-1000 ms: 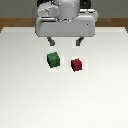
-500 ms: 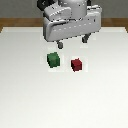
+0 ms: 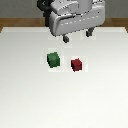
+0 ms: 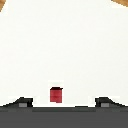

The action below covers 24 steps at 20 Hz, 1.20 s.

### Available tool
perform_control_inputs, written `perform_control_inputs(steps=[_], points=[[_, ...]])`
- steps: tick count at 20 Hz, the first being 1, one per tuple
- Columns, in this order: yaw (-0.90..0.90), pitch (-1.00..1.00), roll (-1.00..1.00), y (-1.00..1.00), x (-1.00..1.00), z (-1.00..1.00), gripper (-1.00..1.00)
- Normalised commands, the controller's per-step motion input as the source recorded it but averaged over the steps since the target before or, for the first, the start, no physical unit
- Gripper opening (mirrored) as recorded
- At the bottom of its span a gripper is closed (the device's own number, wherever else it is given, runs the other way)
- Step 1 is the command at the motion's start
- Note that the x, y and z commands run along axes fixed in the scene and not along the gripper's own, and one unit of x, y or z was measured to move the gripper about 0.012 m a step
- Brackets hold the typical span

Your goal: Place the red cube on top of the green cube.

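Observation:
The small dark-red cube (image 3: 76, 64) sits on the white table (image 3: 30, 95), a short way to the exterior view's right of the slightly larger dark-green cube (image 3: 53, 59). The two cubes are apart. My gripper (image 3: 78, 35) hangs above and behind them, over the table's far part, with its two dark fingertips (image 3: 66, 37) spread wide and nothing between them. In the wrist view the red cube (image 4: 56, 94) shows between the two fingertips (image 4: 23, 102), well below them. The green cube is out of the wrist view.
A brown floor strip (image 3: 15, 22) shows beyond the table's far edge, and in a corner of the wrist view (image 4: 122, 3).
The gripper has shifted toward the exterior view's right and tilted a little, staying raised and open. The cubes have not moved.

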Motion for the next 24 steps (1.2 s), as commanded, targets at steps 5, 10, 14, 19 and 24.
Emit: perform_control_inputs(steps=[5, 10, 14, 19, 24], points=[[0.0, 0.0, 0.0, 0.0, -0.2, 0.0, 1.0], [0.0, 0.0, 0.0, 0.0, 0.0, -0.4, 1.0], [0.0, 0.0, 0.0, 0.0, 0.0, -0.75, 1.0], [0.0, 0.0, 0.0, 0.07, 0.0, -0.8, 1.0], [0.0, 0.0, 0.0, 0.2, 0.0, -0.2, 1.0]])
